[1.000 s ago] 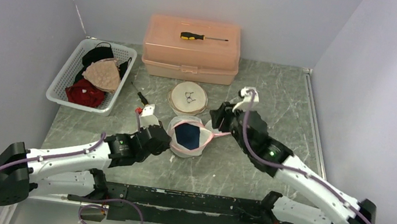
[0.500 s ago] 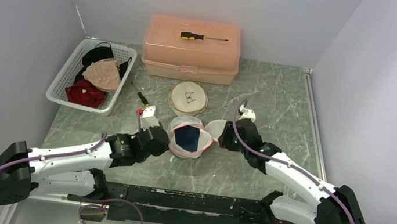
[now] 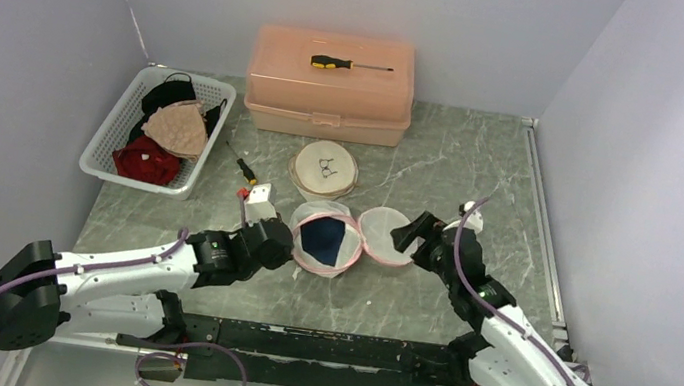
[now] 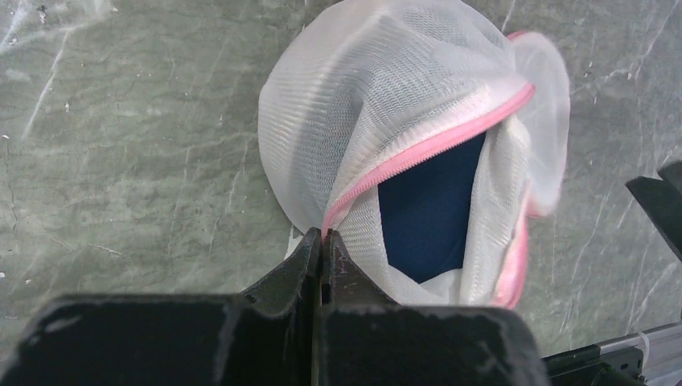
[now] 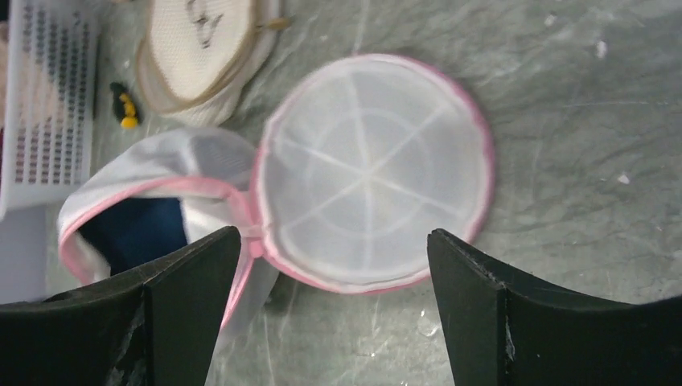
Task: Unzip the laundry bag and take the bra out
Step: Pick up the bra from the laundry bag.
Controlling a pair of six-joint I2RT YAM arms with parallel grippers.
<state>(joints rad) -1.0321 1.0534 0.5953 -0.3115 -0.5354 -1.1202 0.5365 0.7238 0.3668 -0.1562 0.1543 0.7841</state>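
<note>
The white mesh laundry bag [image 3: 314, 217] with pink zipper trim lies unzipped mid-table. Its round lid [image 3: 382, 235] is flipped open to the right and lies flat. A dark blue bra [image 3: 321, 236] shows inside the opening. My left gripper [image 3: 282, 242] is shut on the bag's pink zipper edge [image 4: 351, 201] at its near-left side; the blue bra [image 4: 426, 209] shows just beyond it. My right gripper [image 3: 409, 237] is open and empty, hovering just right of the lid [image 5: 374, 173], its fingers [image 5: 474, 310] wide apart.
A white basket [image 3: 114, 136] of garments stands at the left. A pink plastic box [image 3: 328, 95] with a screwdriver [image 3: 348, 65] on it is at the back. A second round mesh bag [image 3: 325, 167] lies behind the open one. A small screwdriver [image 3: 244, 169] lies nearby.
My right gripper let go of the lid, dropped and pulled back to the right; the lid now lies flat and open. My left gripper kept its hold on the bag.
</note>
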